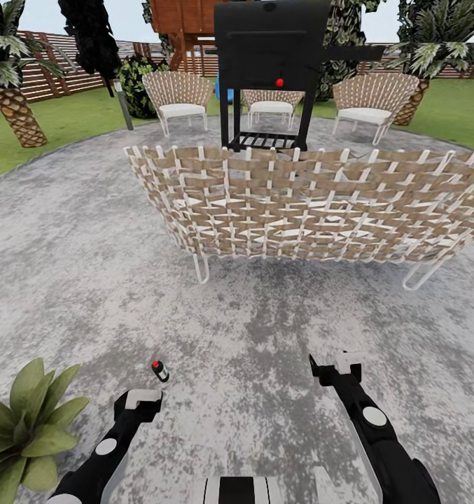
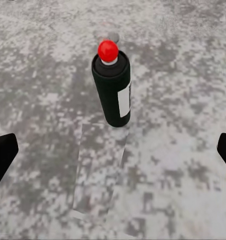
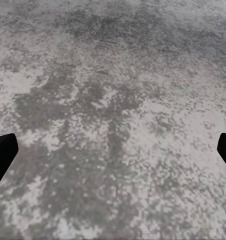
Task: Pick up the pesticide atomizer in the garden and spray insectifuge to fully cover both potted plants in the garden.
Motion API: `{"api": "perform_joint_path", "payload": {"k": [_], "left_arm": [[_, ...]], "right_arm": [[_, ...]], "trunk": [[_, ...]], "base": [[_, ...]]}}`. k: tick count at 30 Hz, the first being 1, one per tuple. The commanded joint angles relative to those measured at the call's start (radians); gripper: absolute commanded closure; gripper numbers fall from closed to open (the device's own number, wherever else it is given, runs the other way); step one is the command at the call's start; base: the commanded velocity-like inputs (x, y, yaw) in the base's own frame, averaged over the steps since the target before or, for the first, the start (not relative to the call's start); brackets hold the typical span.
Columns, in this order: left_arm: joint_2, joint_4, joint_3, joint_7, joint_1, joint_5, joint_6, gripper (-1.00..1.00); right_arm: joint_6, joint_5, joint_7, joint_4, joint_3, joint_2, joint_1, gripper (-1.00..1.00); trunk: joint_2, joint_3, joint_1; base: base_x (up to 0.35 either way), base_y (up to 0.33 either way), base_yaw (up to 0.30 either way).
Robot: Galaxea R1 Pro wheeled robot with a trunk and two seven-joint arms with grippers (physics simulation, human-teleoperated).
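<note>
Black atomizer (image 2: 111,85) w/ red cap upright on patio (image 1: 265,329), L gripper (image 2: 113,150) wide open, empty.

Bare patio (image 1: 251,329) all around the little black red-capped bottle (image 1: 159,370), which stands upright, so a gripper can get at it from any side. Potted plant (image 1: 23,427) crowds the near left. Big wicker chair back (image 1: 307,206) walls off the far side.

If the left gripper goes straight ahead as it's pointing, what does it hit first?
Probably the pesticide atomizer, standing upright on the patio between the open jaws' line; depth is unclear, so it may meet paving first.
</note>
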Motion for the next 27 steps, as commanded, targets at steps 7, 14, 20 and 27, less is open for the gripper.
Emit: {"api": "perform_joint_path", "payload": {"k": [7, 14, 20, 27], "left_arm": [[0.001, 0.001, 0.006, -0.001, -0.001, -0.011, -0.005, -1.0], [-0.006, -0.009, 0.003, -0.003, -0.001, -0.012, -0.006, -1.0], [0.007, -0.005, 0.005, -0.003, -0.001, -0.012, -0.007, -1.0], [0.007, -0.002, 0.006, -0.002, -0.001, -0.008, -0.015, -1.0]], "right_arm": [[0.004, 0.01, 0.006, -0.002, -0.002, 0.0, 0.0, -1.0], [0.004, 0.011, 0.006, 0.001, -0.002, 0.0, 0.0, -1.0], [0.004, 0.01, 0.006, 0.001, -0.002, 0.0, 0.0, -1.0], [0.001, 0.011, 0.006, 0.005, -0.002, 0.0, 0.0, -1.0]], "trunk": [[0.0, -0.001, 0.0], [0.0, -0.001, 0.0], [0.0, -0.001, 0.0], [0.0, -0.001, 0.0]], "base": [[0.21, 0.063, 0.0], [0.026, 0.009, 0.0], [0.0, 0.0, 0.0], [0.0, 0.0, 0.0]]}}
